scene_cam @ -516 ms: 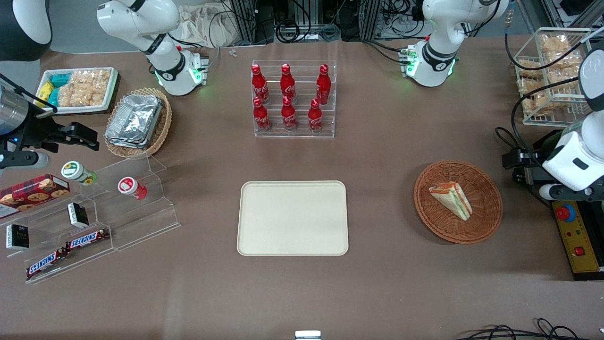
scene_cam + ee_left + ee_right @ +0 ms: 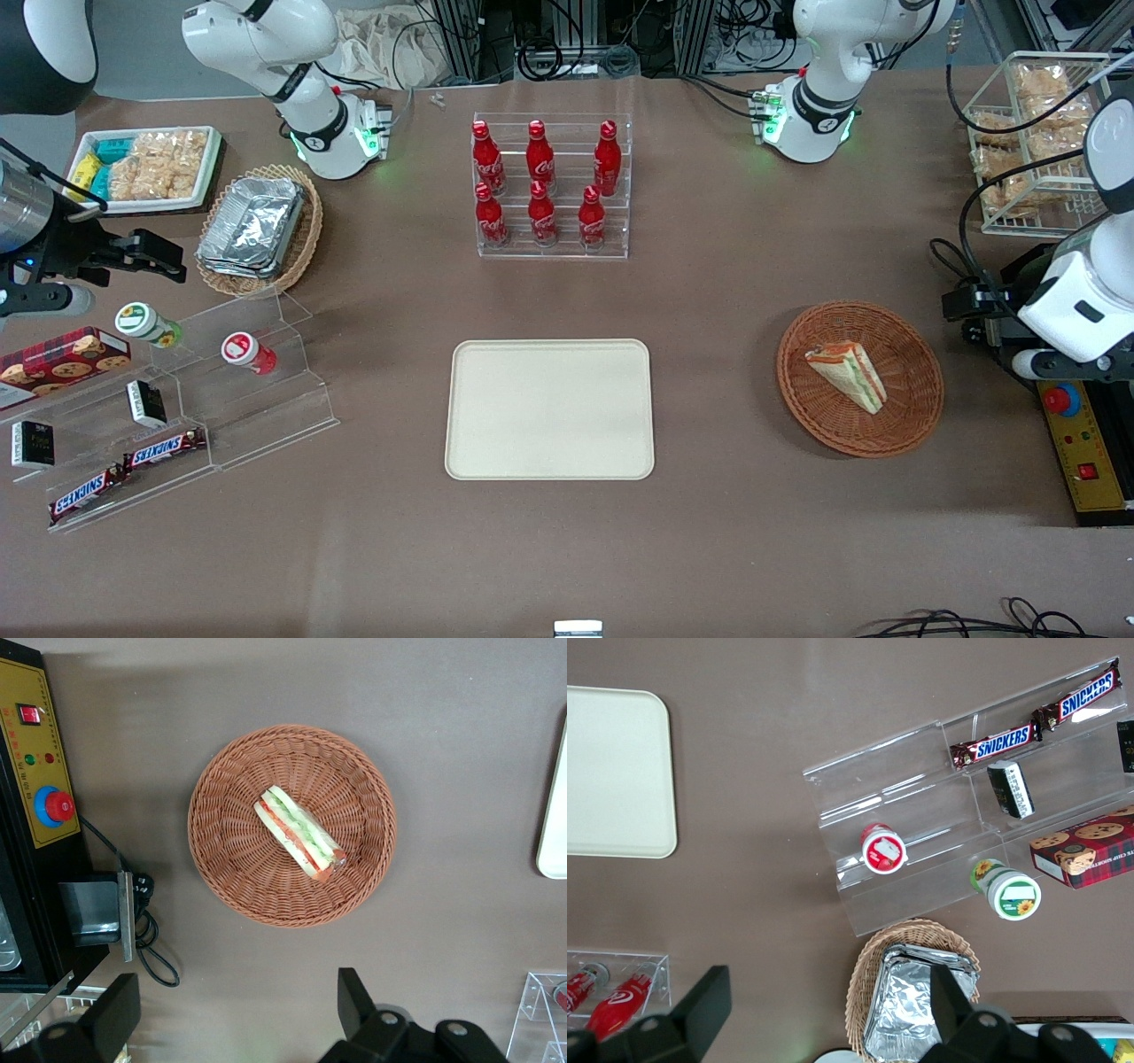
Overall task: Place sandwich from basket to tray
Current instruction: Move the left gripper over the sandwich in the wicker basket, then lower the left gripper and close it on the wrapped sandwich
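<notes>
The gripper (image 2: 235,1019) is hanging above the tabletop near the working arm's end, its two fingers (image 2: 354,997) spread wide apart and holding nothing. One sandwich (image 2: 847,375) is lying in the middle of a round basket (image 2: 912,408), untouched. One tray (image 2: 549,409) is sitting bare near the table's middle, well apart from the basket. Six red bottles (image 2: 541,182) are standing in a clear rack on the brown tabletop (image 2: 709,549).
</notes>
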